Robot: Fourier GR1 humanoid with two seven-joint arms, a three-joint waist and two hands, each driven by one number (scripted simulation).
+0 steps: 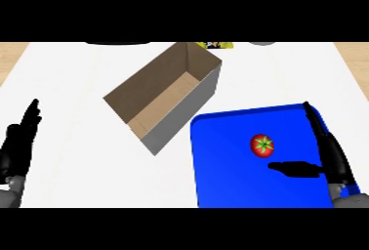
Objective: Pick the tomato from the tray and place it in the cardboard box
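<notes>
The tomato (262,145) sits on the blue tray (223,180) at lower right. The right robot hand (328,156) hovers open beside it, empty; it should close around the tomato's middle. The cardboard box (167,97) waits at upper centre. The left robot hand (18,146) rests open.

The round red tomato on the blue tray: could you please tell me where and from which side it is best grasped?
Probably around its round red sides, from above: the round red tomato lies alone on the flat blue tray, green stem up. The right robot hand, open beside it, is nearest.
</notes>
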